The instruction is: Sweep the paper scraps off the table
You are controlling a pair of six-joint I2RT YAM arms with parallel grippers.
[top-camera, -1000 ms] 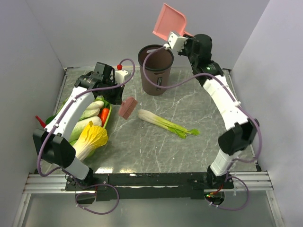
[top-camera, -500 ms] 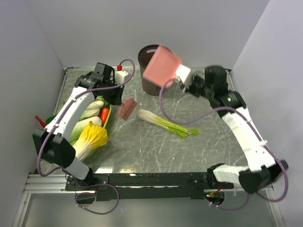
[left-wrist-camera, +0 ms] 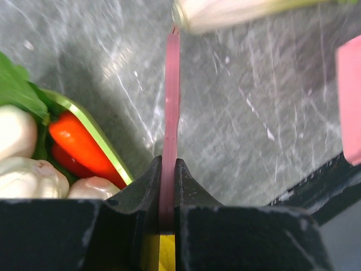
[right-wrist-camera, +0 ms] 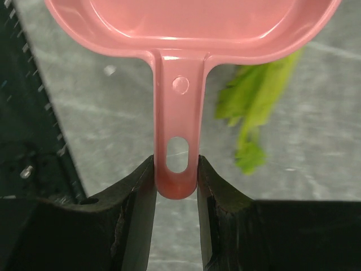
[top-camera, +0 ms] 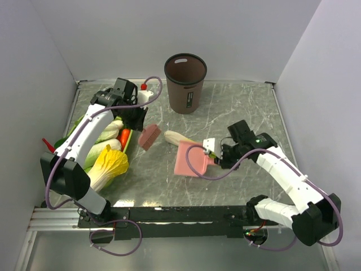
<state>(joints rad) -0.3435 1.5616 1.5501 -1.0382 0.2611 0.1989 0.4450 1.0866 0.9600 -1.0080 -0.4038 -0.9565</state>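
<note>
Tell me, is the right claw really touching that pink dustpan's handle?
Touching. The right wrist view shows the right gripper's two fingers pressed against both sides of the pink dustpan's handle, with no gap.

Table (top-camera: 237,107): brown bin (top-camera: 185,84), leek (top-camera: 172,136), vegetable tray (left-wrist-camera: 107,148).

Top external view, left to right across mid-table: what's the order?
cabbage → pink brush → pink dustpan → right gripper
</note>
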